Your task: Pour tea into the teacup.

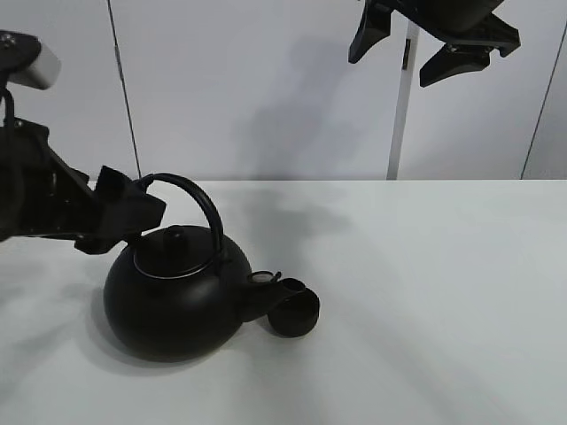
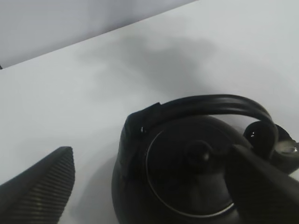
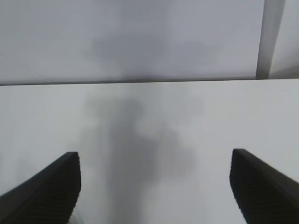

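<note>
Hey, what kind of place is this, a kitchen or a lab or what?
Most likely a robot lab or test bench, not a kitchen: a bare white table against plain white wall panels, with only a black kettle and teacup set out.
</note>
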Controlling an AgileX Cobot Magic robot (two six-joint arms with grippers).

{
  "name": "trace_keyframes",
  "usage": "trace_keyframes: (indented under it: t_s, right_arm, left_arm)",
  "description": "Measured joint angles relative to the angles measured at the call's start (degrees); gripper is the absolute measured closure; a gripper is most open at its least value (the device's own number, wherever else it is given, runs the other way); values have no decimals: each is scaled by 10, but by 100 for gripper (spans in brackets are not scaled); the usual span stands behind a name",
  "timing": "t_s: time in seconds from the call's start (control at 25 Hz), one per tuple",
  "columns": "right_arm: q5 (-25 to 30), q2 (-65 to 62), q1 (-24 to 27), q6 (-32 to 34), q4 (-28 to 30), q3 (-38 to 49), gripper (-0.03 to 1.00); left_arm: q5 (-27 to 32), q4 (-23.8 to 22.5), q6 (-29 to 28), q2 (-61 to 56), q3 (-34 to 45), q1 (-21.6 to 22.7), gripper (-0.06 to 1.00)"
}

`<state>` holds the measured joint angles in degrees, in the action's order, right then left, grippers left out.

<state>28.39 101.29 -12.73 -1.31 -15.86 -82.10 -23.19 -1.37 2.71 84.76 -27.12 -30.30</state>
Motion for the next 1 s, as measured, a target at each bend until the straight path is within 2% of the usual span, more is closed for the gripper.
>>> trace_keyframes:
  t_s: [0.24,0.28,0.4,0.56,0.72,0.88,1.0]
  right_arm:
    - [0,0,0,0,0,0,37]
    - [0,0,0,0,0,0,37]
    - [0,0,0,0,0,0,37]
    - [0,0,0,0,0,0,37]
    - [0,0,0,0,0,0,37]
    - [9,0,0,13,-26,0,37]
    - [62,0,0,23,-52,0,37]
  left_arm:
    - [143,4,-13,-116,-7,0,29]
    - [175,6,-21,-136,-17,0,29]
    - [319,8,-51,-179,-71,0,29]
    - [504,8,-63,-194,-199,0,28]
    - [662,20,-80,-153,-356,12,27]
    - [775,47,-79,-59,-474,38,26]
    - [819,67,-70,8,-538,47,26]
